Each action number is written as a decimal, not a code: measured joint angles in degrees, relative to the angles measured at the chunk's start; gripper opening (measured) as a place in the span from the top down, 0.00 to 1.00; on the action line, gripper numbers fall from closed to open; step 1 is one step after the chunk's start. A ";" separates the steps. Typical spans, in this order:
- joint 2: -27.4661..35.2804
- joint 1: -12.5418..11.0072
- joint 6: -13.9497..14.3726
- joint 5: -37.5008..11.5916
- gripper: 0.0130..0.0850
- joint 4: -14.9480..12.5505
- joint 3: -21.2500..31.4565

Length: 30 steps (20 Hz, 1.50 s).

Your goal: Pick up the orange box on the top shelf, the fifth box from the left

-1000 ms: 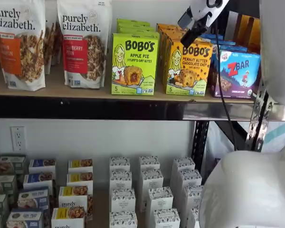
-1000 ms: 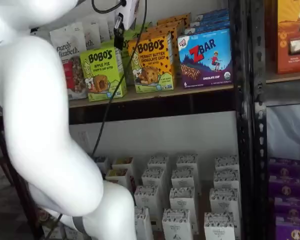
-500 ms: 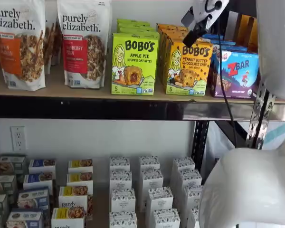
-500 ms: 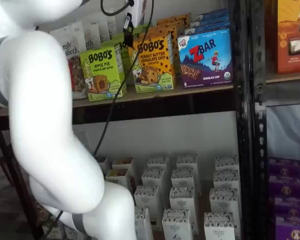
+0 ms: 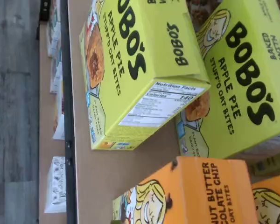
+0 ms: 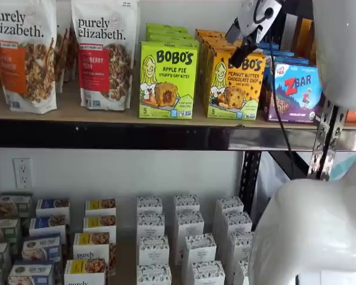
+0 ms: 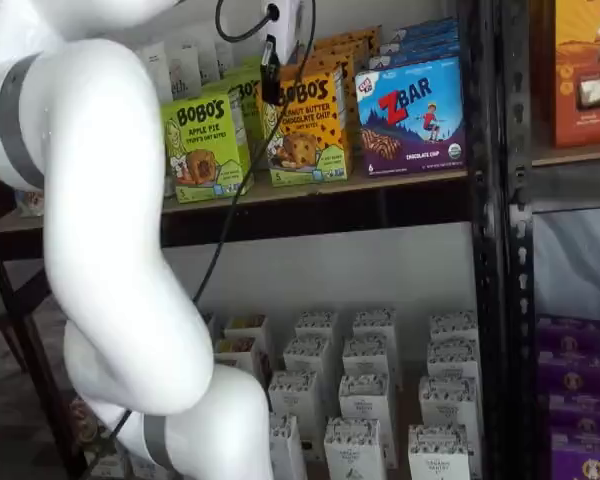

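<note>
The orange box (image 6: pixel 234 83) stands at the front of a row on the top shelf (image 6: pixel 107 116), between a lime-green box and a blue one. It shows in both shelf views (image 7: pixel 305 130), and in the wrist view (image 5: pixel 196 191) I see its top face on the tan board (image 5: pixel 112 172). My gripper (image 6: pixel 237 54) hangs tilted in front of the orange box's upper edge, its white body above. In a shelf view (image 7: pixel 270 85) the black fingers overlap the box's upper left corner. The fingers show side-on with no visible gap. Nothing is held.
Lime-green Apple Pie boxes (image 6: pixel 168 80) stand left of the orange box and a blue Zbar box (image 6: pixel 296 92) right of it. Granola bags (image 6: pixel 104 53) stand further left. Small white cartons (image 6: pixel 184 243) fill the lower shelf. My white arm (image 7: pixel 100 250) blocks much of one view.
My gripper has shifted sideways from in front of the lime-green box to in front of the orange box's upper edge. The arm has swung along with it. No box has moved.
</note>
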 joint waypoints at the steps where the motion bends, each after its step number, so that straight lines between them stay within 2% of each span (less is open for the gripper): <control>1: 0.53 0.10 0.05 0.19 0.00 -0.12 -0.43; 4: 2.16 0.43 0.31 0.94 0.00 -0.63 -2.03; 12: 6.58 1.99 1.54 4.63 0.00 -5.47 -7.39; 17: 10.10 3.39 2.60 9.56 0.00 -10.71 -12.31; 24: 12.69 3.84 2.99 14.31 0.00 -13.37 -16.00; 30: 13.47 4.87 3.62 15.22 0.00 -15.72 -16.97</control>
